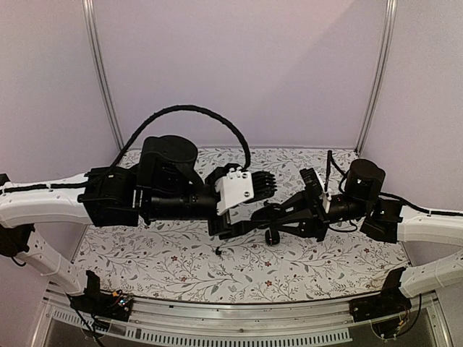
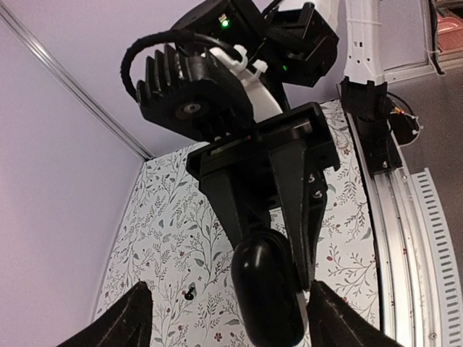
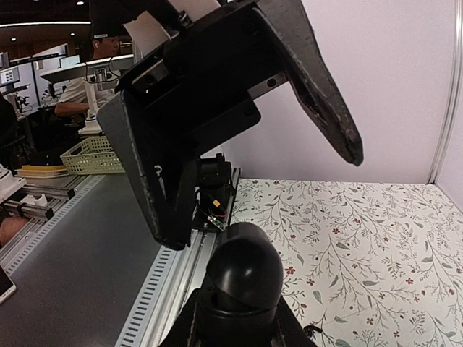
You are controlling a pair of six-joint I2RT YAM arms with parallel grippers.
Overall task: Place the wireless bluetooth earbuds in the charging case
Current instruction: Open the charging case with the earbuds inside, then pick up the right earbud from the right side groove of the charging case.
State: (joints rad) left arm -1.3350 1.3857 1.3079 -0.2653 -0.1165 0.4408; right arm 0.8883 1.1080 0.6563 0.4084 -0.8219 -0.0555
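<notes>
My left claw (image 2: 230,314) has its fingers (image 2: 126,322) cut off by the bottom edge of its own view. The earbud (image 2: 190,293) on the desk (image 2: 163,217) is a speck, too small to tell which way it lies. The charging case (image 3: 242,271) has its lower half hidden inside my right claw (image 3: 240,325), itself cropped at the bottom edge. From above, both claw tips merge into one black mass.

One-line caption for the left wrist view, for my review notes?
Open left gripper faces the right gripper, shut on a black charging case; a tiny earbud lies on the floral table.
</notes>
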